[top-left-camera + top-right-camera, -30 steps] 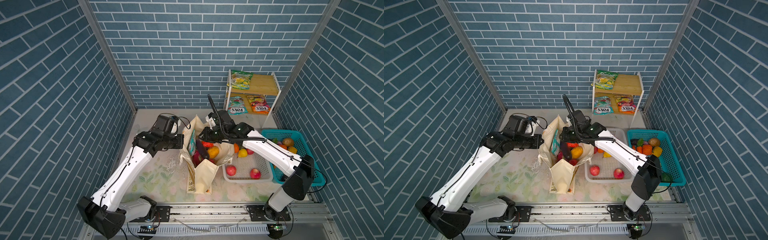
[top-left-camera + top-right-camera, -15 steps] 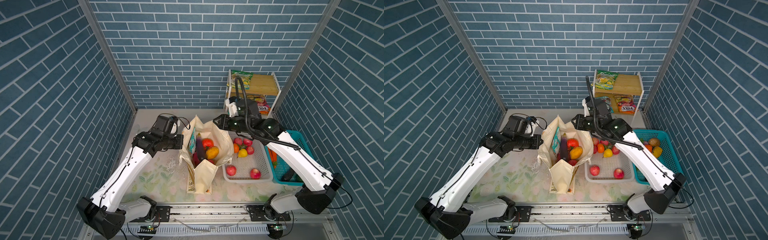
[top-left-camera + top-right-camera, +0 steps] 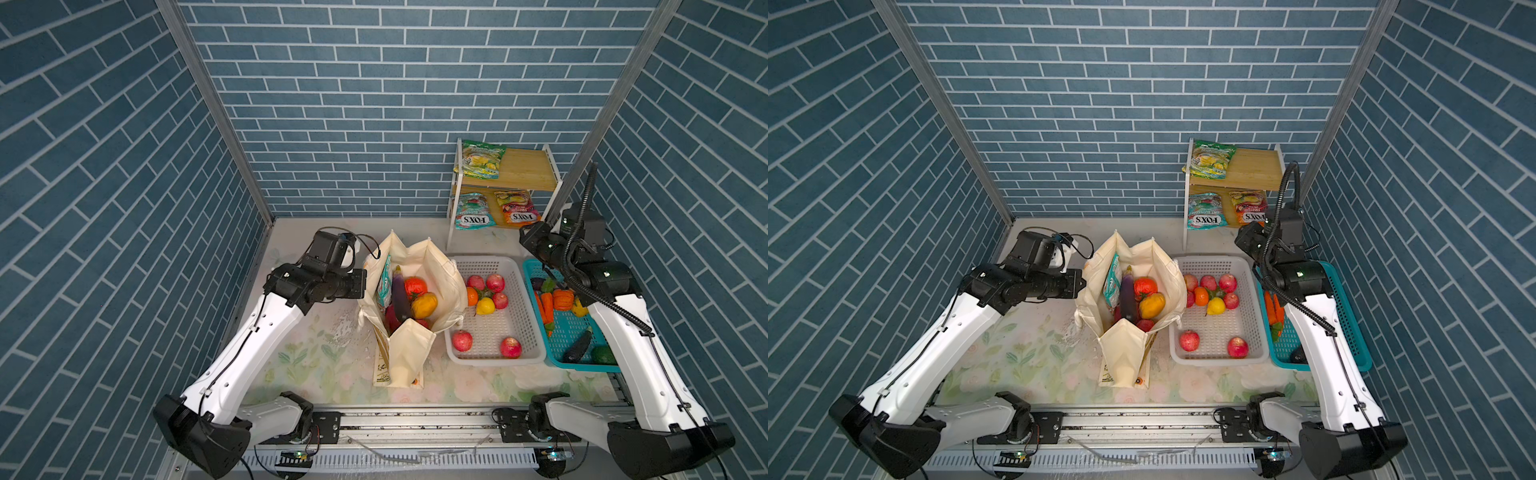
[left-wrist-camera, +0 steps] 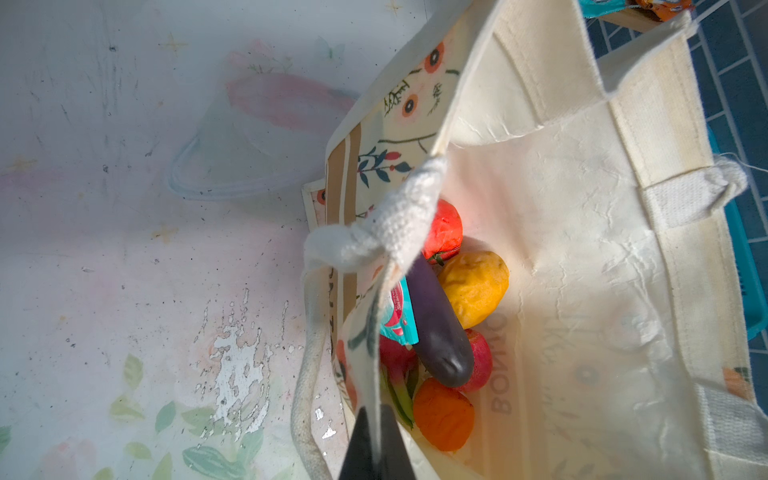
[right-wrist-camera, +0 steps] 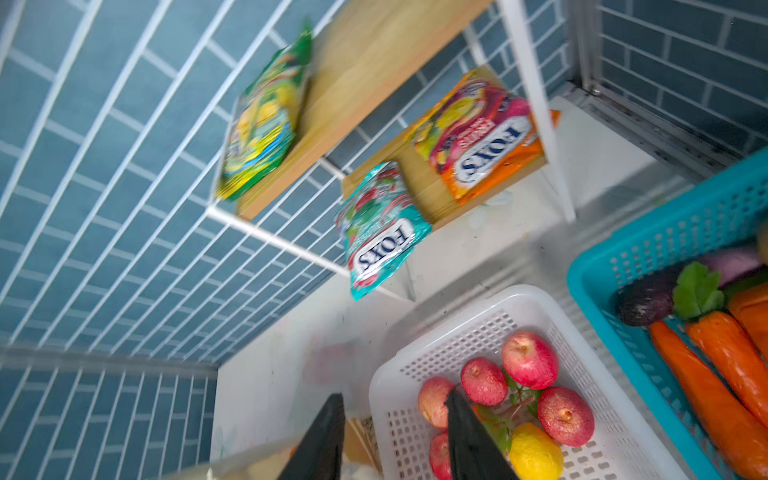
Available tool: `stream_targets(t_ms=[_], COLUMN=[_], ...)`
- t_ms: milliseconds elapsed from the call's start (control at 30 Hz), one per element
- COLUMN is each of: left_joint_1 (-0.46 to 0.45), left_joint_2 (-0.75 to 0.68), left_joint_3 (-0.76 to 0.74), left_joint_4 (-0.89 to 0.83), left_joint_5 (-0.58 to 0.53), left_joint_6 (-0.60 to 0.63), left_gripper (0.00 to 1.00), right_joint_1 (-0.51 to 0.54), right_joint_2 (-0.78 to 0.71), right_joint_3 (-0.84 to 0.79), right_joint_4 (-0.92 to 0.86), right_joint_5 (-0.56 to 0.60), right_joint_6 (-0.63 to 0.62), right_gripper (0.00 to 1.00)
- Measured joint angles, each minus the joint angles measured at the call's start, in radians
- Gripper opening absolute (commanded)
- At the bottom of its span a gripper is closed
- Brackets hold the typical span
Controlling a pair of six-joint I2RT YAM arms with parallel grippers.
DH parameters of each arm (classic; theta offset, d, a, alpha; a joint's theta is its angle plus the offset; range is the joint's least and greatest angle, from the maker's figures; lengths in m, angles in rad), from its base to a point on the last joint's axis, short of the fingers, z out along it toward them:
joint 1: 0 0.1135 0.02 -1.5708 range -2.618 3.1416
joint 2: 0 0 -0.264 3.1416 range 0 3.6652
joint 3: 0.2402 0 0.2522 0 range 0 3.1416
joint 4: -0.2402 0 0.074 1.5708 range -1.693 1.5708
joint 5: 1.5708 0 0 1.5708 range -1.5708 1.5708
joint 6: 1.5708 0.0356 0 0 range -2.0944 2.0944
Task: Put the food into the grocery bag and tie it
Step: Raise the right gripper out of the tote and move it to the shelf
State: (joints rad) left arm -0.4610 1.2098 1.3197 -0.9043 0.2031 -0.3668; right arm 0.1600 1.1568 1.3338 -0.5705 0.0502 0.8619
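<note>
The grocery bag (image 3: 409, 349) stands open mid-frame in both top views, an eggplant (image 3: 401, 297) and a yellow fruit (image 3: 424, 304) inside. The left gripper (image 4: 376, 436) is clamped on its left rim. The right gripper (image 5: 395, 401), jaws parted and empty, hangs at frame right near the white basket (image 3: 519, 266) of red apples (image 3: 462, 340)

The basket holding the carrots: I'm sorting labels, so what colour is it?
Teal: the basket shows best in the right wrist view.
</note>
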Motion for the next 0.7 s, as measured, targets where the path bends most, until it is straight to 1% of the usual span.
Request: stream_targets(t_ms=[167, 300, 500, 700], left_joint_1=[0.0, 0.0, 0.0, 0.0], left_joint_2=[0.0, 0.0, 0.0, 0.021], left_joint_3=[0.003, 0.004, 0.004, 0.016], left_joint_4=[-0.004, -0.005, -0.004, -0.003], left_joint_5=[0.0, 0.0, 0.0, 0.002], left_joint_6=[0.0, 0.0, 0.008, 0.024], left_gripper=[0.0, 0.0, 0.0, 0.0], right_joint_1=[-0.142, -0.201, -0.229, -0.231], right_joint_2=[0.02, 0.084, 0.23, 0.391], right_joint_3=[-0.138, -0.192, -0.216, -0.216], right_joint_4=[0.138, 0.278, 0.491, 0.702], right_joint_5=[-0.081, -0.146, -0.217, -0.259], right_joint_6=[0.163, 0.288, 0.452, 0.599], right_gripper=[0.43, 0.43, 0.42, 0.4])
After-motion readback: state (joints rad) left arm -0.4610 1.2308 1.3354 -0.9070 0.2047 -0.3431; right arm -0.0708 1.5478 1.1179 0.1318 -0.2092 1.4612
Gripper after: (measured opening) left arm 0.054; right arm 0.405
